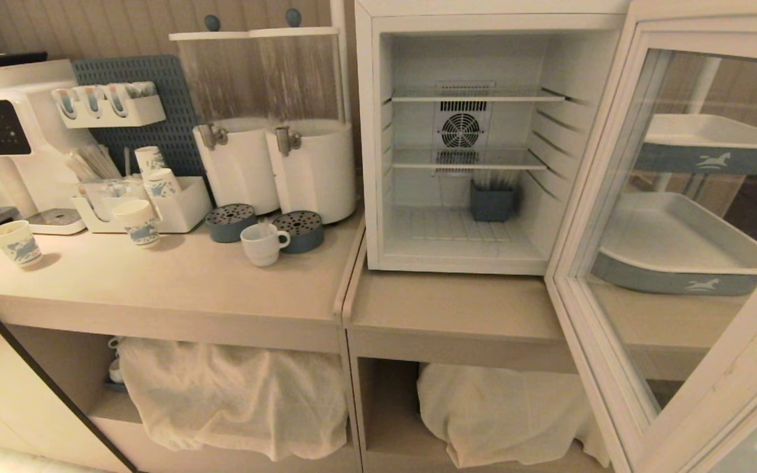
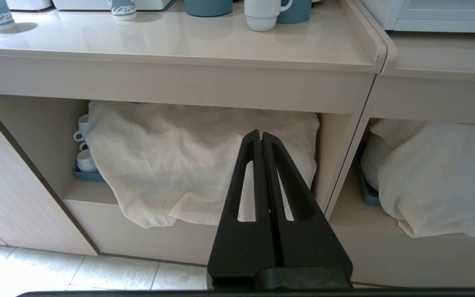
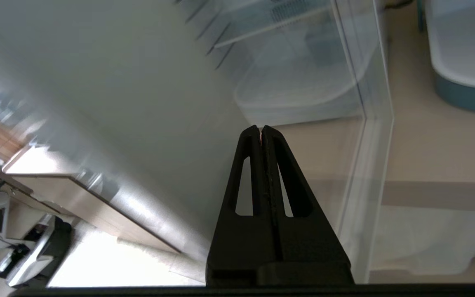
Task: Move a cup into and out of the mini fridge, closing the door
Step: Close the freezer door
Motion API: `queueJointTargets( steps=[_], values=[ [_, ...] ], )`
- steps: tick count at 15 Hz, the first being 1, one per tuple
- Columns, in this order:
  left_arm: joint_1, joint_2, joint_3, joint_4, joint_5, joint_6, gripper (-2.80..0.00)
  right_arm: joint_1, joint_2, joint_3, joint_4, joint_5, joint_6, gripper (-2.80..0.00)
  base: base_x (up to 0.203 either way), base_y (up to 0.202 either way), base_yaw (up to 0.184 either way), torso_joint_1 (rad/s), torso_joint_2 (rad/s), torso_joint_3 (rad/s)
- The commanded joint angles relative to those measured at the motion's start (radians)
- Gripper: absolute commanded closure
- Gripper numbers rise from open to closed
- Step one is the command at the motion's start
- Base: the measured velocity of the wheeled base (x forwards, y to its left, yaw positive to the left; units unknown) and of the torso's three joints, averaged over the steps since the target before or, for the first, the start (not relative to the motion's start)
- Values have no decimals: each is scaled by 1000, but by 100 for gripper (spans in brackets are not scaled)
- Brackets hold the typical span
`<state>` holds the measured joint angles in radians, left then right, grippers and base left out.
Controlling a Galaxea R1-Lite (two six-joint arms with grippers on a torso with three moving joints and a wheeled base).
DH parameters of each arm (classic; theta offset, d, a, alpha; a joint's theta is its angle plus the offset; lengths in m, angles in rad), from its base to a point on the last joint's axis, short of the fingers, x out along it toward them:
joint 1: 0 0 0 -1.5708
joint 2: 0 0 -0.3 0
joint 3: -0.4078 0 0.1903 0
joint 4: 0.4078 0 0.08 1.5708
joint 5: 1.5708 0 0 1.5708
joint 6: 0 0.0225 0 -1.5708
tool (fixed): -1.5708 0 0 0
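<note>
The cup (image 1: 262, 244) stands on the counter (image 1: 155, 276) left of the fridge (image 1: 464, 151), just before two blue round trays, its handle toward the fridge, so it is easy to reach. The fridge is open, lower shelf free except a blue box at the back. The door (image 1: 687, 249) swings wide to the right. The left gripper (image 2: 261, 136), pressed together and empty, hangs below the counter. The right gripper (image 3: 261, 128), also pressed together and empty, points at the door's glass, probably to push it.
</note>
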<state>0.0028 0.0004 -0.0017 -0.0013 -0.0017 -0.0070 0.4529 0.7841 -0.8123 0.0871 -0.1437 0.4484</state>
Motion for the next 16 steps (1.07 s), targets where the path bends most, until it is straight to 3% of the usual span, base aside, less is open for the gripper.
queueJointTargets(
  steps=[1,3,7,12,16],
  values=[
    [0,1,0,0,0,-1,0,-51,69,-5,-5,57,10,0,0,0,0,0,0,0],
    [0,1,0,0,0,-1,0,-88,78,0,-15,185,5,0,0,0,0,0,0,0],
    [0,1,0,0,0,-1,0,-92,141,0,-104,369,-19,0,0,0,0,0,0,0],
    [0,1,0,0,0,-1,0,-91,330,-42,-232,415,-21,0,0,0,0,0,0,0],
    [0,1,0,0,0,-1,0,-89,524,-166,-283,427,-23,0,0,0,0,0,0,0]
  ],
)
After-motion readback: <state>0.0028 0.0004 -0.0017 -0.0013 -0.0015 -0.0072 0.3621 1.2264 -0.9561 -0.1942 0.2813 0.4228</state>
